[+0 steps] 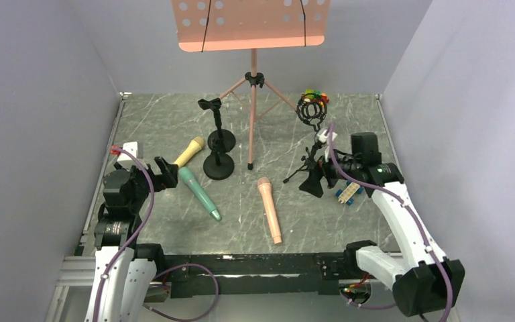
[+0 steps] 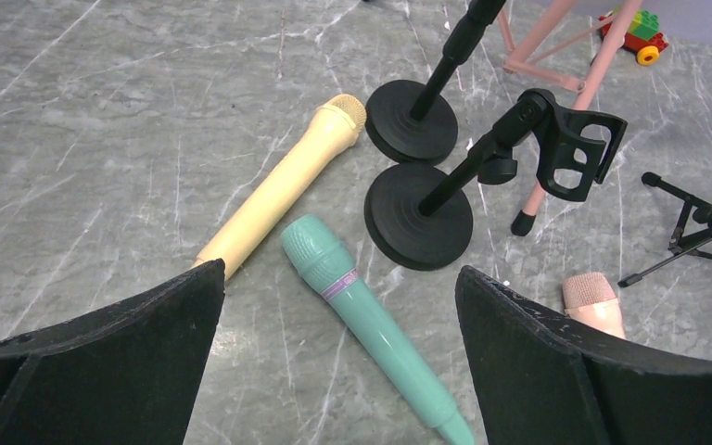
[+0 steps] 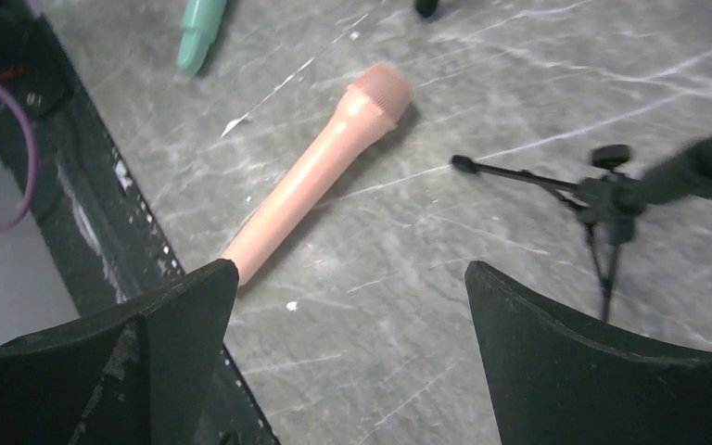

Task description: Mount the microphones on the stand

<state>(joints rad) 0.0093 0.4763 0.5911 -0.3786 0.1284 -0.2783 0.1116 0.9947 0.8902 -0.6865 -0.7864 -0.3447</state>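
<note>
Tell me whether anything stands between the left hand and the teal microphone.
Nothing visible does. The left hand is open, and the teal microphone lies on the table just ahead of it. The yellow microphone lies alongside, not touching it.

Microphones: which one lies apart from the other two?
The salmon pink microphone, alone at centre; the pale yellow microphone and teal microphone lie together at left.

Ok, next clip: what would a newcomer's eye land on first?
A pink music stand towers at the back centre. Unmounted on the table lie the yellow mic and teal mic, left, beside a black stand, and the pink mic in the middle. The left gripper and right gripper are open, empty.
</note>
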